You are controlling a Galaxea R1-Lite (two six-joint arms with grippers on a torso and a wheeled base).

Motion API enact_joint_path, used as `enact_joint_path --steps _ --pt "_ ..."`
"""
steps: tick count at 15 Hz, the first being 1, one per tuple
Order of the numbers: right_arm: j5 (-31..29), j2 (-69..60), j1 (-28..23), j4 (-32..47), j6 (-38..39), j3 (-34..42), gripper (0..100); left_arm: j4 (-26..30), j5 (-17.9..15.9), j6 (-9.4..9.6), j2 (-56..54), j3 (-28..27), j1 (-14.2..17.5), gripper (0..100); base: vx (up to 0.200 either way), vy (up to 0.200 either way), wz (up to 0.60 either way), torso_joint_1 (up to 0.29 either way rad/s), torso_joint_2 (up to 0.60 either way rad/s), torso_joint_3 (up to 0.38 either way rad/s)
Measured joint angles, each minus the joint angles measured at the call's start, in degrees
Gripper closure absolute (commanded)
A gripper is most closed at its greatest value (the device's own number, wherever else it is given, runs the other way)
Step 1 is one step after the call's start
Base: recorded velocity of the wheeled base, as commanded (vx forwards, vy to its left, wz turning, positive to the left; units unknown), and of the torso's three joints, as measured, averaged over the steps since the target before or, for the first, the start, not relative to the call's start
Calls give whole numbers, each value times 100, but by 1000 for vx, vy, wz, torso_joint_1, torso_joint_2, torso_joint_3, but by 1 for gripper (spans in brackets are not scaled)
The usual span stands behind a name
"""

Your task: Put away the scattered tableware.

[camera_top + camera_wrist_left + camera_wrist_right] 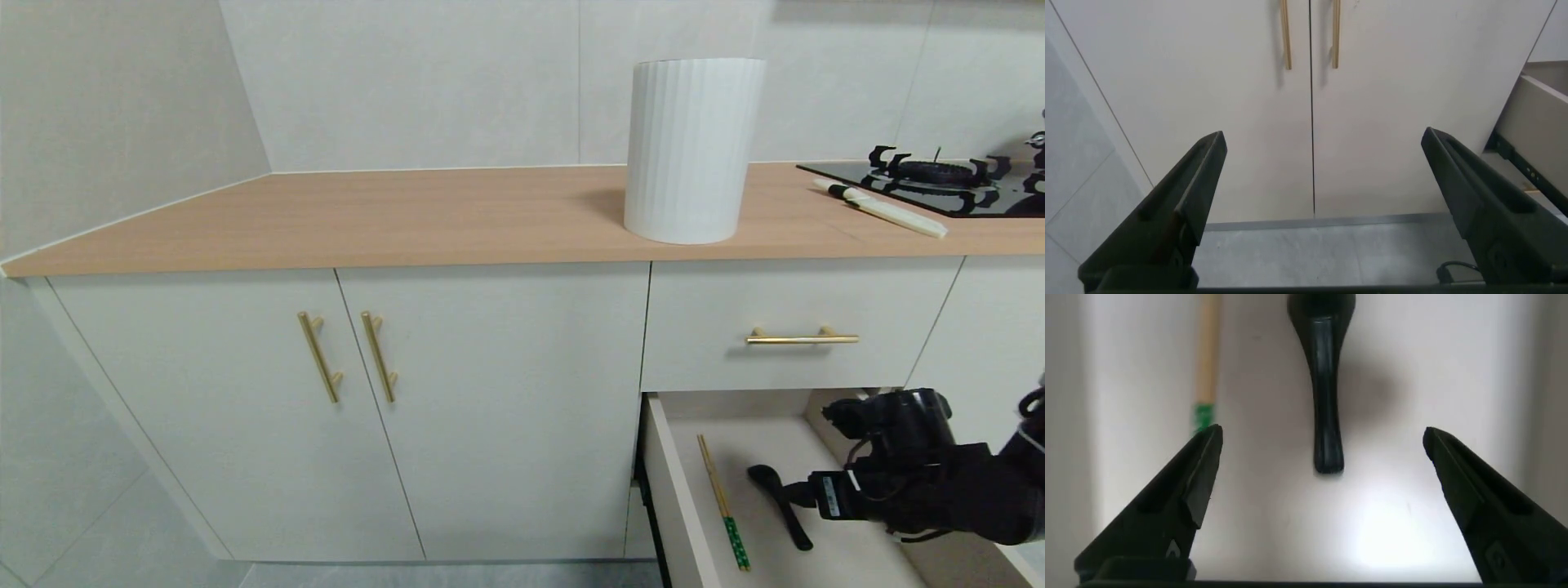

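Black spoon [780,494] lies flat in the open drawer [665,482] beside the chopsticks [722,502], so those two look done. The knife [882,210] on the countertop [408,212] prob. still to go. Spoon's long axis runs front-to-back, bowl rearward. Right gripper [804,494] hangs over its handle, claw spread, empty. Left gripper [1323,147] is spread too.

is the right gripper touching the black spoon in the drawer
Apart. Right wrist view shows the black spoon between the fingers of the open right gripper, chopsticks to the left, bare drawer floor to the right.
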Motion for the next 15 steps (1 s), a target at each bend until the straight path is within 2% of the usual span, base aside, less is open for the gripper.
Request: enact_joint_path --steps 4,7,13,15 --pt "199 -1474 235 451 -7 653 0 0 0 10 0 0 0 0 0 0 0 0 0 0" --pt "238 -2256 533 928 -24 785 0 0 2 16 0 0 0 0 0 0 0 0 0 0" --pt "260 -3345 869 1752 -208 796 0 0 7 -9 0 0 0 0 -200 0 0 1 2 3" --pt "501 -3555 887 1905 -288 798 0 0 7 -6 0 0 2 0 -100 0 0 -1 1 6"
